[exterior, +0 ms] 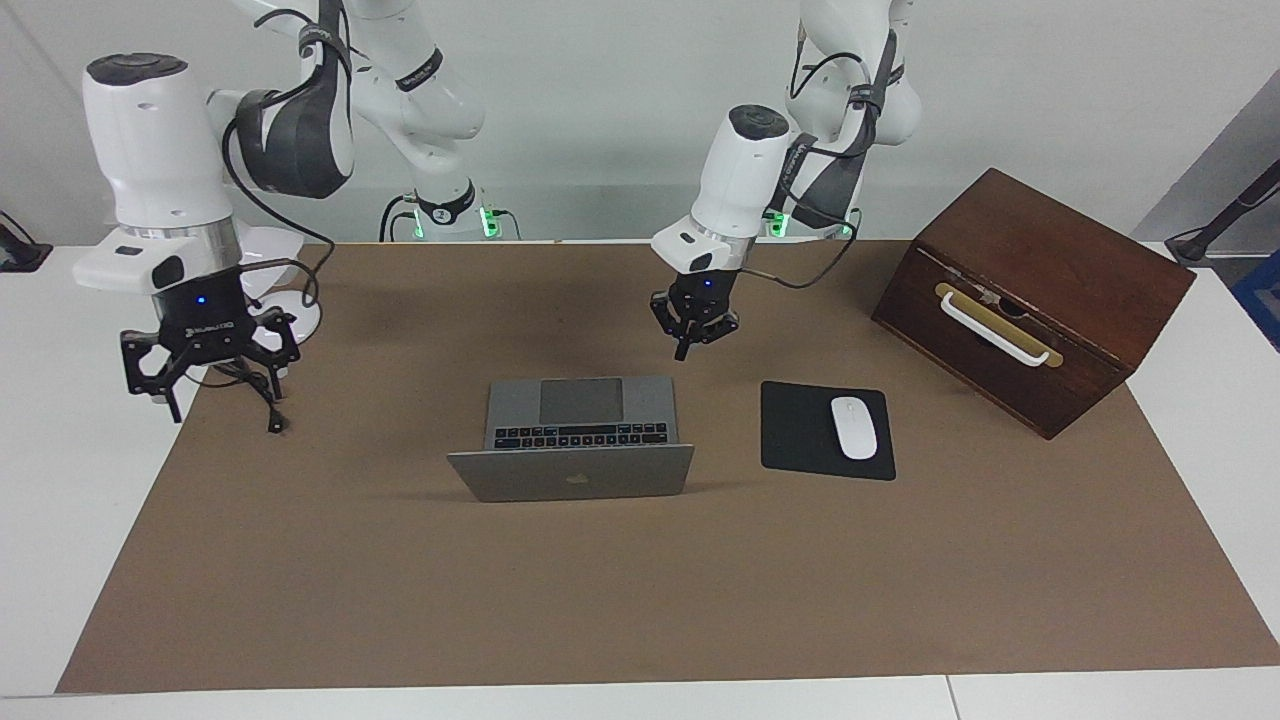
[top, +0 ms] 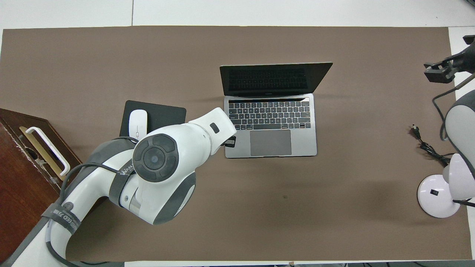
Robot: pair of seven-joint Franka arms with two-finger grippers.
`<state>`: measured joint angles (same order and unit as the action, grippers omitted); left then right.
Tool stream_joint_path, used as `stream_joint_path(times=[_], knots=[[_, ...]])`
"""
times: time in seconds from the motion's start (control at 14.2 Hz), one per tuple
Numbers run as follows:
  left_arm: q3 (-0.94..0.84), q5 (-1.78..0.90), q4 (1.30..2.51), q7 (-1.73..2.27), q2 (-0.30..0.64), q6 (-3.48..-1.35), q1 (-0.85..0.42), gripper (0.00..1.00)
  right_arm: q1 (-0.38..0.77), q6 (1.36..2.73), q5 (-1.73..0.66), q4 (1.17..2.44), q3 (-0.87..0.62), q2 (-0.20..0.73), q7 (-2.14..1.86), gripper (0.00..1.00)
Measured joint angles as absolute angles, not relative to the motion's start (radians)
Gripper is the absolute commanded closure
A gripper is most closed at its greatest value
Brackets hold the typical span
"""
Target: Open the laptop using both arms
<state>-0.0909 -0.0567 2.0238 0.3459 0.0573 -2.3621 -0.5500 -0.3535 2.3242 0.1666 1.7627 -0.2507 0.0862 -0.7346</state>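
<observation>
Left fingers (exterior: 687, 347) clenched above open laptop (exterior: 572, 440), right fingers (exterior: 172, 405) spread, well apart.

Left arm (exterior: 745, 170): reaches in from its base, wrist pointing straight down, left gripper (exterior: 684, 350) raised in the air with fingertips pressed together. Right arm (exterior: 150, 150): forearm upright at its own end of the table, wrist vertical, right gripper (exterior: 212, 385) hanging downward with its two fingers (exterior: 172, 400) spread wide apart, holding nothing.
</observation>
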Motion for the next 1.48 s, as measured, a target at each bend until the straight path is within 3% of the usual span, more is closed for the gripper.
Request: stream_joint_path(times=[0.49,0.99,1.06,1.13,1.2,1.48], knots=[[-0.08,-0.057,1.951,0.26,-0.013,-2.133,-0.444,1.0,-0.375,2.336,0.186,1.726,-0.251,0.089,-0.812,0.0],[-0.074,-0.056,1.95,0.08,-0.149,-1.924,-0.256,1.0,-0.372,1.987,0.164,1.519,-0.261,0.111,-0.713,0.0],[-0.072,-0.056,1.951,0.064,-0.16,-1.905,-0.229,0.87,-0.372,1.939,0.163,1.502,-0.263,0.115,-0.663,0.0],[-0.071,-0.056,1.951,0.045,-0.169,-1.89,-0.201,0.2,-0.371,1.897,0.16,1.487,-0.265,0.117,-0.608,0.0],[-0.071,-0.056,1.95,0.029,-0.177,-1.879,-0.172,0.0,-0.37,1.854,0.152,1.473,-0.266,0.118,-0.551,0.0],[-0.066,-0.056,1.951,-0.018,-0.194,-1.858,-0.076,0.0,-0.366,1.749,0.119,1.439,-0.27,0.119,-0.383,0.0]])
